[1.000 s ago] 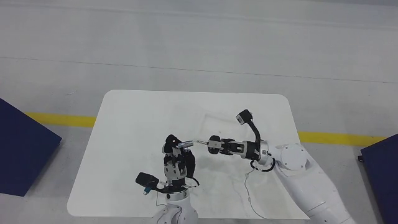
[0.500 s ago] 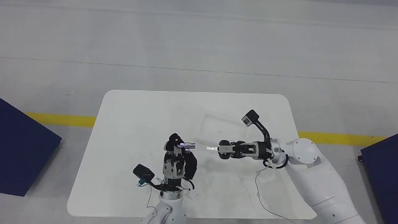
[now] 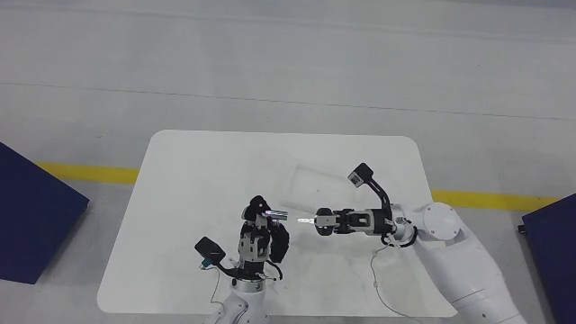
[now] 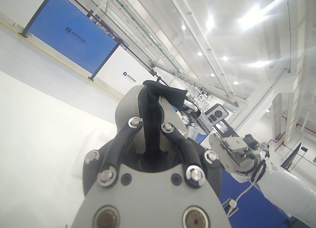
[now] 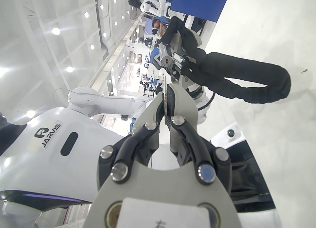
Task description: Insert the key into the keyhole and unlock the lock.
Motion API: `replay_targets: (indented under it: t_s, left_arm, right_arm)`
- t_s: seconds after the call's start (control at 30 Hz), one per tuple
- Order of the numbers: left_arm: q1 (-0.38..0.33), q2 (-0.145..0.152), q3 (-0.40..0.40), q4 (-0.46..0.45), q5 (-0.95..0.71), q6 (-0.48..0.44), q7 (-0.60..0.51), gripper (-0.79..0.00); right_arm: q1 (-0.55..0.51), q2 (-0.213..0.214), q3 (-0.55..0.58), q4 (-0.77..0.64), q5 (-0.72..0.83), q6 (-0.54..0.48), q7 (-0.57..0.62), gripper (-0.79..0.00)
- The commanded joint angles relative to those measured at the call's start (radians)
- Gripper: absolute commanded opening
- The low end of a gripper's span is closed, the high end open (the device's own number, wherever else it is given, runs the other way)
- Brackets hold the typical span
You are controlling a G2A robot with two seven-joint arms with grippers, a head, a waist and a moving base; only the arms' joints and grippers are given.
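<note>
1. One white tabletop lies below both sets of fingers. Anything that slips out would likely drop onto it, still within the arms' reach.
2. There are two grippers.
   - The left gripper has its fingers pressed onto the lock. The lock is held up off the tabletop, with its keyhole face turned toward the other arm.
   - The right gripper has its fingers pinching the key, whose blade sticks out past the fingertips.
3. One lock sits ahead of the right fingertips, near the key tip but not touching it. I judge that a push that is off-centre could shove the lock back or twist it within the left fingers, because only the pinch holds it.
4. One key shows edge-on between the right fingers.
   - Its tip looks a little off line from the keyhole, so it could strike the lock face beside the slot.
   - If the blade's angle does not match the slot, the key could jam, or pivot in the pinch.
   - Turning it later could make it slip between the pads.
</note>
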Motion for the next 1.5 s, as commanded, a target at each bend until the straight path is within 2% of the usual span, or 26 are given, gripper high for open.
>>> replay_targets:
  t_s: [0.0, 0.37, 0.7, 1.47]
  left_arm:
    - [0.0, 0.0, 0.0, 0.0, 0.0, 0.0, 0.0, -0.785]
    - [0.0, 0.0, 0.0, 0.0, 0.0, 0.0, 0.0, -0.785]
    - [0.0, 0.0, 0.0, 0.0, 0.0, 0.0, 0.0, -0.785]
    - [0.0, 0.0, 0.0, 0.0, 0.0, 0.0, 0.0, -0.785]
  right_arm:
    - [-0.001, -0.001, -0.002, -0.006, -0.007, -0.011, -0.009, -0.785]
    - [0.065, -0.012, -0.046, 0.048, -0.014, -0.023, 0.051, -0.785]
    - [0.115, -0.029, -0.092, 0.098, -0.014, -0.054, 0.047, -0.785]
    - [0.138, -0.045, -0.121, 0.14, -0.009, -0.09, 0.025, -0.785]
